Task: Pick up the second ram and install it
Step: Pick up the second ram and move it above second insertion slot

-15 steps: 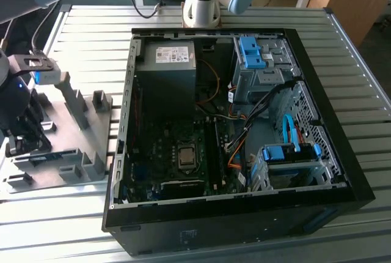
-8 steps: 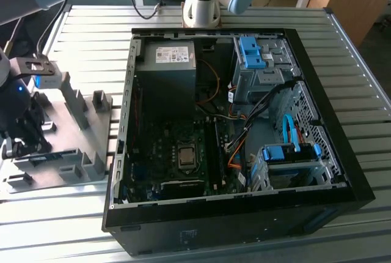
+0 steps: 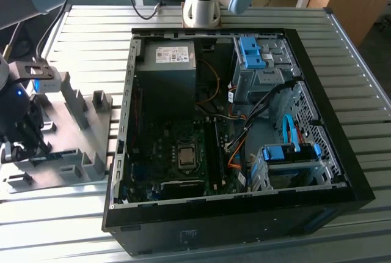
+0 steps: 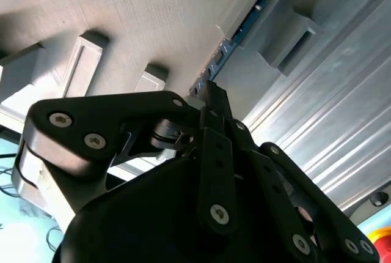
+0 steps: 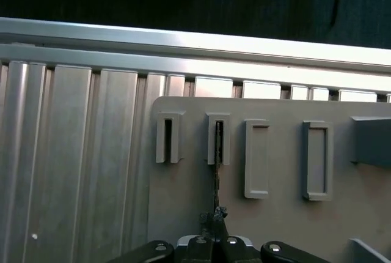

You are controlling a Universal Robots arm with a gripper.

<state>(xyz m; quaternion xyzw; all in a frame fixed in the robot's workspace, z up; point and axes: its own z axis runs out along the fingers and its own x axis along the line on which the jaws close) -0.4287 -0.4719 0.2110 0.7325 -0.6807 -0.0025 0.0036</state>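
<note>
Pinching the second ram (image 4: 241, 30), a long dark-green memory stick, with the black gripper (image 4: 214, 95), fingers narrow and clamping its edge | stick's standing upright in the grey plastic fixture plate (image 5: 275, 220), so it's easy to grab | fixture's sitting at 9 o'clock of the open black computer case (image 3: 214, 232) in the exterior view | counting: 1 stick, 2 narrow slots (image 5: 168, 139) (1 empty), 2 wider pockets (image 5: 256, 159), both empty

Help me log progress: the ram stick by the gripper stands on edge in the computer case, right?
No. The first wrist view shows the ram stick by the gripper standing on edge in a grey fixture slot, not the computer case.
</note>
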